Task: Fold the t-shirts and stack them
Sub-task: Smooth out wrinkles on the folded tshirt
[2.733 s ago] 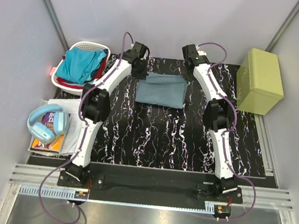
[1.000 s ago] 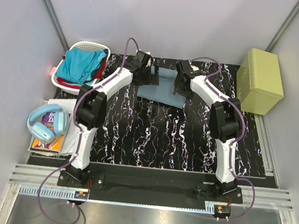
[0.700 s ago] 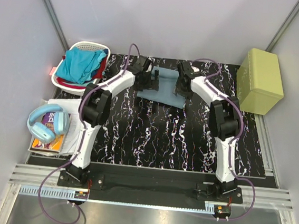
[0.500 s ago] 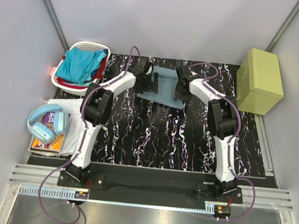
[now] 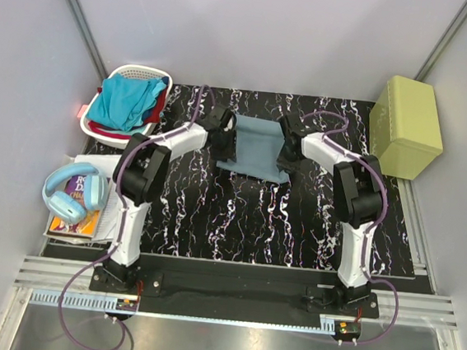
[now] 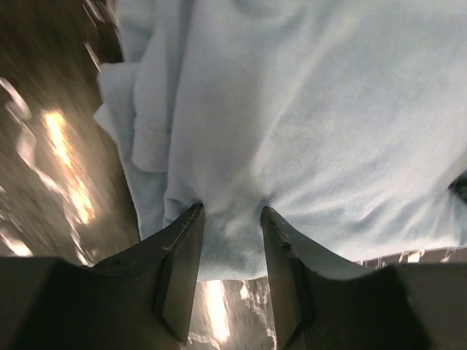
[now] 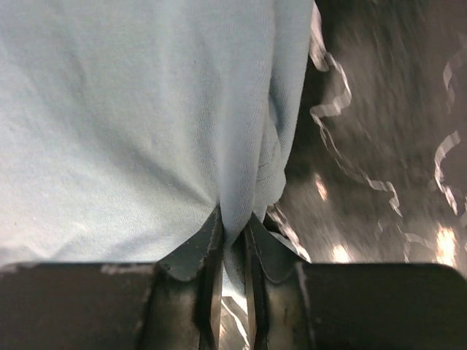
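**Q:** Black-and-white marbled table (image 5: 238,217), grey walls round it. What does the overhead view give you that your wrist cameras don't?

**Me:** The wider layout. From above I see the white laundry basket (image 5: 136,71) well off to the left of my left gripper (image 5: 226,144). The turquoise t-shirt (image 5: 125,102) is heaped in it and the red t-shirt (image 5: 156,113) shows at its edge. A green box (image 5: 405,125) stands to the right of my right gripper (image 5: 287,154). My wrists show only cloth and a little table.

**Q:** And what do the wrists add?

**Me:** The grips, which I cannot make out from above. In the left wrist view, bunched cloth fills the gap between my left fingers (image 6: 179,270), which stand partly closed on it. In the right wrist view, my right fingers (image 7: 193,262) are nearly together, pinching a thin fold.

**Q:** How does the cloth look?

**Me:** It is the grey-blue t-shirt (image 5: 257,148), folded to a rough rectangle. It is soft, with puckers running into each grip and a layered edge beside my left fingers.

**Q:** Where does it lie?

**Me:** On the table, spanning between my two grippers. The left one is at its left edge and the right one at its right edge, and most of the cloth stretches ahead of each wrist.
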Controlling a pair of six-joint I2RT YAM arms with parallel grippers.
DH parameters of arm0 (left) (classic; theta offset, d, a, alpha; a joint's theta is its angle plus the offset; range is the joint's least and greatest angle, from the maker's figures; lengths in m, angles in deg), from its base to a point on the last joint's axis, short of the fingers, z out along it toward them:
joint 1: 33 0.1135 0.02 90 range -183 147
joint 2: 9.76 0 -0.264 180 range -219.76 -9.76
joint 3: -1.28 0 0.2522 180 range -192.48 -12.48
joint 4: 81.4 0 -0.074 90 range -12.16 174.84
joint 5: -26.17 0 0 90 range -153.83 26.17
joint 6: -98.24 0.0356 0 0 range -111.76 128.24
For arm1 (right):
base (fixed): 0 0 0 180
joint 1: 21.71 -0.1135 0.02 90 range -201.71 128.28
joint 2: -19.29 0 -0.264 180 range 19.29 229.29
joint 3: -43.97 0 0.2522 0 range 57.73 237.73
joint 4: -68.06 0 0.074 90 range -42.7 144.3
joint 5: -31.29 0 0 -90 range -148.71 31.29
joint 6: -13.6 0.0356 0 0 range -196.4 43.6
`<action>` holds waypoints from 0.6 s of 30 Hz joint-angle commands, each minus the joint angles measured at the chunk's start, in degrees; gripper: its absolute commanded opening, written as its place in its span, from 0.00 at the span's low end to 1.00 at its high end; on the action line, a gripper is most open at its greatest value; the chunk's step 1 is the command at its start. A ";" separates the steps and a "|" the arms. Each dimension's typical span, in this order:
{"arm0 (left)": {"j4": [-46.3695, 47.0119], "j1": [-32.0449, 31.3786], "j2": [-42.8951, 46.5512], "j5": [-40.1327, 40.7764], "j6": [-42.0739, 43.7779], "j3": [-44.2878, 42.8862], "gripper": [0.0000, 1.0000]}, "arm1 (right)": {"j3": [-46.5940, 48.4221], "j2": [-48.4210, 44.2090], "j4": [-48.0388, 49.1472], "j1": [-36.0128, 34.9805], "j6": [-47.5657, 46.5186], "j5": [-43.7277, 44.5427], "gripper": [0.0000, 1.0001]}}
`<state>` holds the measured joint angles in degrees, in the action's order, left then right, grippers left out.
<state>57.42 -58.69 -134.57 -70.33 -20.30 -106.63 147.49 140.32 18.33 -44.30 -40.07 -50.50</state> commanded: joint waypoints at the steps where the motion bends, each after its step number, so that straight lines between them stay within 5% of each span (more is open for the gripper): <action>1: -4.22 -4.18 4.40 -2.11 -0.38 7.21 0.43 | -4.75 -4.22 -5.34 -1.23 1.45 -0.47 0.20; 15: -7.30 -12.36 22.85 -1.41 -1.79 29.28 0.42 | -20.31 -18.90 -9.47 -5.97 5.50 -2.41 0.24; 18: -7.12 -13.42 26.89 1.82 -2.66 30.78 0.44 | -21.90 -21.71 -8.43 -6.94 5.68 -1.09 0.37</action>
<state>53.46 -71.30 -112.91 -70.94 -21.70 -77.89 127.27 123.97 10.58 -50.12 -35.87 -52.38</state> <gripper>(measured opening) 0.427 0.298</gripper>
